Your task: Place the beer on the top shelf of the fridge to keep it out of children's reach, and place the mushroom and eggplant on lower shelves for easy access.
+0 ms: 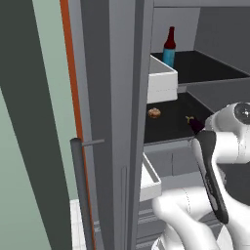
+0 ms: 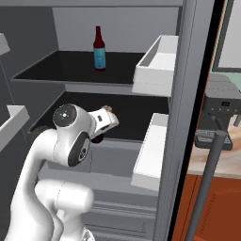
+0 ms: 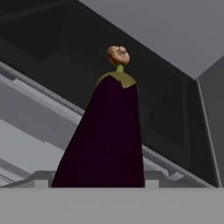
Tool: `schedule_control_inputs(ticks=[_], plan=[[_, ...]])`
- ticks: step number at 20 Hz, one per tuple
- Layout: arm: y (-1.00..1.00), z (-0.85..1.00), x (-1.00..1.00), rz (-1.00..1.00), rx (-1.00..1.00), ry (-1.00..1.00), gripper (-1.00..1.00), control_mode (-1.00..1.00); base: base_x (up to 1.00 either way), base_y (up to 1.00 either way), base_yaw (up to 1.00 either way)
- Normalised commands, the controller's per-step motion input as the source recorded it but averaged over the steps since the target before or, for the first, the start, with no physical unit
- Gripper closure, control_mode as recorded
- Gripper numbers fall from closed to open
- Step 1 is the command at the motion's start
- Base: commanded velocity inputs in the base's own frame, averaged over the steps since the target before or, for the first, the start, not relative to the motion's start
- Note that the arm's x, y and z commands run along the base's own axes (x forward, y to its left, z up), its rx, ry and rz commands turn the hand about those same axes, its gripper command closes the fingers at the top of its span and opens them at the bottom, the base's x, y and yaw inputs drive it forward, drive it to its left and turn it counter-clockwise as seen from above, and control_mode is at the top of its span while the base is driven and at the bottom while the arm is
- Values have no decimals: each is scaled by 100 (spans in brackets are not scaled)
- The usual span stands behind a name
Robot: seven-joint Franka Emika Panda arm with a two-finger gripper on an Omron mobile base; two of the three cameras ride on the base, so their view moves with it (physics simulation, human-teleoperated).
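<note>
Fridge (image 1: 117, 97) is open. Beer (image 1: 169, 47) stands upright on the top shelf (image 1: 205, 68), toward its left end as the left base view has it, so that step looks done. Mushroom (image 1: 154, 113) sits on the lower shelf (image 1: 166, 128) under it, about midway back; that looks done too.

Eggplant (image 1: 195, 124) is the open item. Both base views put it at the lower shelf's front, right at the arm's hand, stem pointing into the fridge. Hand view has it running from the camera toward the mushroom behind it. Can't tell whether its weight is already on the shelf or still carried.

Pincer (image 2: 98, 137): the fingertips are hidden by the eggplant and the hand itself, so whether it is clamped on the eggplant or has let go can't be told. It is at the eggplant and probably touching it.

Left, as a judgement: confirm the eggplant is seated, let go, and back the arm out.
</note>
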Motion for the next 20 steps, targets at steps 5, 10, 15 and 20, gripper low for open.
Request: schedule_control_inputs(ticks=[5, 10, 15, 20], plan=[[-3, -27, 66, -5, -1, 14, 100, -100, 0, 0, 0], [-12, -22, 59, -3, 0, 4, 100, -100, 0, 0, 0], [-22, -25, 53, 0, 0, 0, 100, -100, 0, 0, 0], [-26, -24, 56, 0, 2, 0, 100, -100, 0, 0, 0]])
